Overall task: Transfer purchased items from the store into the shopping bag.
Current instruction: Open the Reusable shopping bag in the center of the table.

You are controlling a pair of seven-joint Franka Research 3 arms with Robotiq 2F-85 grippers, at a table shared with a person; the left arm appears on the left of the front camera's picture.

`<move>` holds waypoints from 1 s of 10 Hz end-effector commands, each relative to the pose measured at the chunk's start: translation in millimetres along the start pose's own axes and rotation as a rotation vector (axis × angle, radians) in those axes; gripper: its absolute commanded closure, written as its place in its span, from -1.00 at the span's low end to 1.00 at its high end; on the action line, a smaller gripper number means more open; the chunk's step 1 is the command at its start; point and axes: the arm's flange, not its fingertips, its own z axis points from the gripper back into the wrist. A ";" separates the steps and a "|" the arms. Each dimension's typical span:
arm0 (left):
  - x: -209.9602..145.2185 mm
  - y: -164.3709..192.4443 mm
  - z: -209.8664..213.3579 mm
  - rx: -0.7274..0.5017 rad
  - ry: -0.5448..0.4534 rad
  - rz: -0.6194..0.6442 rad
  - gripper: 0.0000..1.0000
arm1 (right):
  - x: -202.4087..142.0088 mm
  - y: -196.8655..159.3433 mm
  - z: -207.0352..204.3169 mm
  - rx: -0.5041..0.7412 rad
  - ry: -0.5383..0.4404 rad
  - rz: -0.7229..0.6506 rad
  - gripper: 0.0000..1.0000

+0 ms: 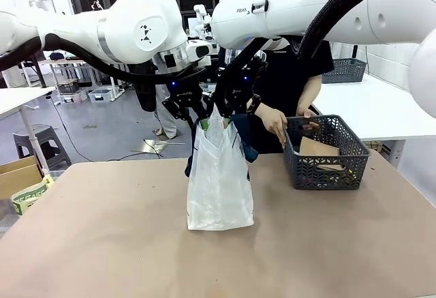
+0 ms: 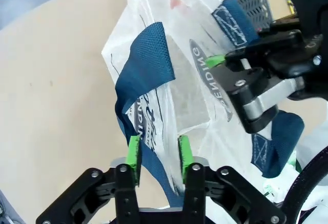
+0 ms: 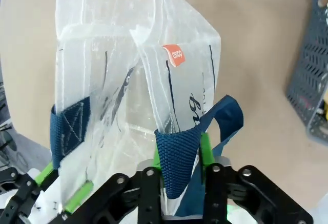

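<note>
Well, the bag (image 1: 219,182) stands mid-worktop (image 1: 102,243) with bare room all round it. The basket (image 1: 325,168) sits well apart at the right, near the edge. The left gripper (image 2: 159,155) and right gripper (image 3: 180,155) are each clamped on the bag's top. A person's hand (image 1: 276,122) is at the basket's rim. A brown item (image 1: 315,149) inside is half hidden. Grey floor (image 1: 102,127) lies beyond.
</note>
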 end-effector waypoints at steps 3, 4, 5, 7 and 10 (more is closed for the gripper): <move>-14.7 23.3 -1.7 0.053 -0.015 0.104 1.00 | -15.6 -9.3 4.6 0.004 0.007 0.026 1.00; -18.2 31.1 -1.2 0.055 -0.008 0.132 1.00 | -19.2 -15.1 4.6 0.004 0.004 0.021 1.00; -22.2 38.9 -0.7 0.062 -0.007 0.154 1.00 | -22.4 -20.6 5.5 0.006 -0.003 0.025 1.00; -28.2 52.5 0.2 0.078 -0.004 0.203 1.00 | -28.2 -28.4 8.7 0.020 -0.012 0.063 1.00; -37.6 65.4 0.1 0.118 0.012 0.250 1.00 | -33.5 -39.4 13.3 0.024 -0.029 0.142 1.00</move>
